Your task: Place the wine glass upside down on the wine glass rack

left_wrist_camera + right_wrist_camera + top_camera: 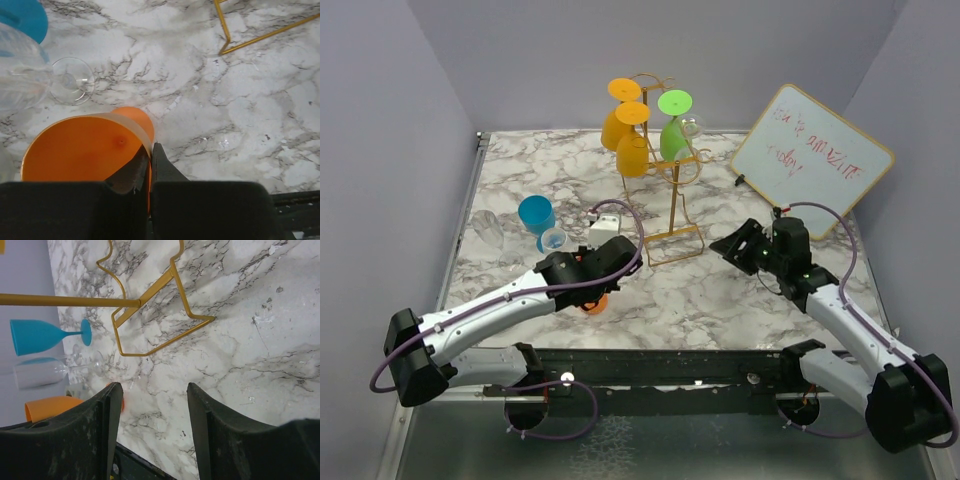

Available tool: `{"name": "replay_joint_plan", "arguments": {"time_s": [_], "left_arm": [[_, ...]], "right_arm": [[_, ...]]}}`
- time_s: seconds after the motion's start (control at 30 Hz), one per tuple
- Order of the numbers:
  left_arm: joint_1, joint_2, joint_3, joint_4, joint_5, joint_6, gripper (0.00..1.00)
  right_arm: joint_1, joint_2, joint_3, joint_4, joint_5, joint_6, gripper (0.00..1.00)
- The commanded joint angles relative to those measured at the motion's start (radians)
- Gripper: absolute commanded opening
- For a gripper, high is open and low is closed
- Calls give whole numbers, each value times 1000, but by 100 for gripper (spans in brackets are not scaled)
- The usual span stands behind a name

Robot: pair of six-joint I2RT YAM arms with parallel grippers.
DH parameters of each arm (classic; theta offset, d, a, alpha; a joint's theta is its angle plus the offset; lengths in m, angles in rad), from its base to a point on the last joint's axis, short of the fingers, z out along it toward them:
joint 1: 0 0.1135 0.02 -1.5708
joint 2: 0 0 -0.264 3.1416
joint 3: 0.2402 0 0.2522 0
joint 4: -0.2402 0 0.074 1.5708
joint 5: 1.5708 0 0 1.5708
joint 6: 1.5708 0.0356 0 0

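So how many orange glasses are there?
3. Two hang upside down on the rack: a higher orange glass and a lower orange glass. The third orange glass is near the front, its rim pinched by the left hand. None seem hidden.

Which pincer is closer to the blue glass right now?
Left. The left pincer, gripping an orange glass, is close in front of the blue glass; the right pincer is on the rack's other side.
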Motion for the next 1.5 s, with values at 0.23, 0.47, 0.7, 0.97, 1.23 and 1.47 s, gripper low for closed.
{"name": "replay_joint_plan", "arguments": {"time_s": [0.23, 0.47, 0.7, 0.97, 1.23, 1.47], "left_arm": [[1, -18, 200, 62, 401, 272, 0], [-5, -96, 114, 348, 493, 368, 0], [-50, -75, -18, 742, 466, 403, 0], [-188, -11, -128, 1105, 243, 452, 0], [-233, 43, -151, 1290, 136, 494, 0], [-263, 73, -165, 1398, 133, 487, 0]], "right_arm": [[2, -94, -3, -48, 33, 71, 59], [2, -222, -65, 62, -48, 234, 60], [5, -313, -57, 23, -172, 456, 59], [6, -397, -51, -143, -120, 624, 60], [6, -323, -39, -155, -147, 617, 62], [5, -299, -15, -159, -66, 699, 57]]}}
